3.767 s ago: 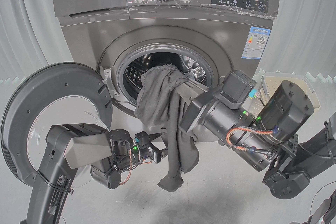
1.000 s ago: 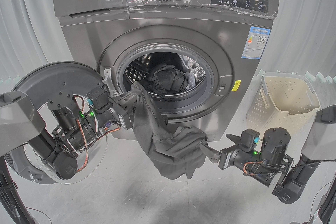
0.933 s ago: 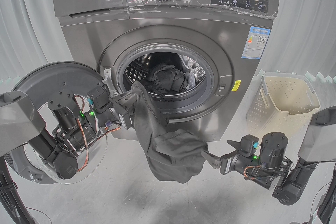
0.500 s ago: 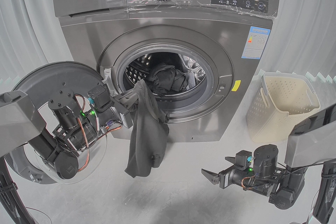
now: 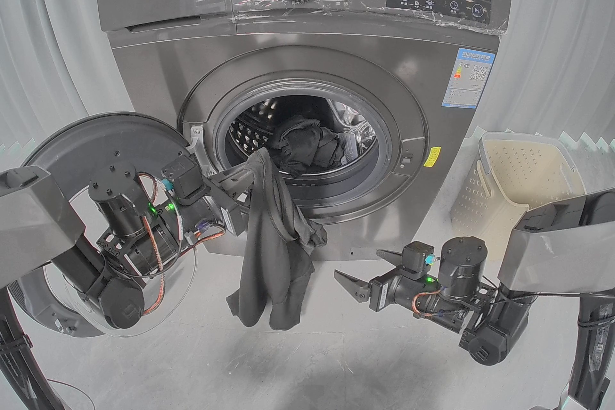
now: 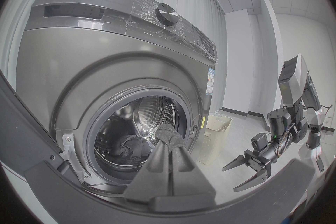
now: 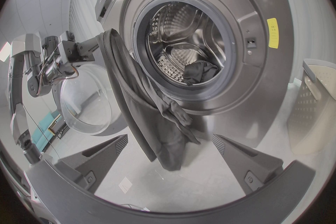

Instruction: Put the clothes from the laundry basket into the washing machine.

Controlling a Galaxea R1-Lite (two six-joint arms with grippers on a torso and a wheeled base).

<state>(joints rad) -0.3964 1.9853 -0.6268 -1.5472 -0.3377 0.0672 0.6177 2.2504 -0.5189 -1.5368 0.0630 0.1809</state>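
A dark grey garment (image 5: 275, 251) hangs from my left gripper (image 5: 248, 177), which is shut on its top edge just left of the washing machine's (image 5: 192, 59) open drum mouth. The cloth hangs in front of the lower rim and dangles above the floor. The left wrist view has the left gripper (image 6: 170, 139) pinching a fold of garment (image 6: 168, 132). My right gripper (image 5: 349, 288) is open and low, a little right of the hanging cloth and apart from it. From the right wrist, the garment (image 7: 140, 95) hangs between the spread right gripper (image 7: 169, 139) fingers. Dark clothes (image 5: 304, 142) lie inside the drum.
The round washer door (image 5: 109, 142) stands swung open at the left, behind my left arm. A cream laundry basket (image 5: 519, 187) sits on the floor right of the machine, behind my right arm; its inside is hidden. Bare grey floor lies in front.
My right gripper let go of the garment, dropped toward the floor, then moved left and slightly up. The garment fell to hang from the left gripper alone.
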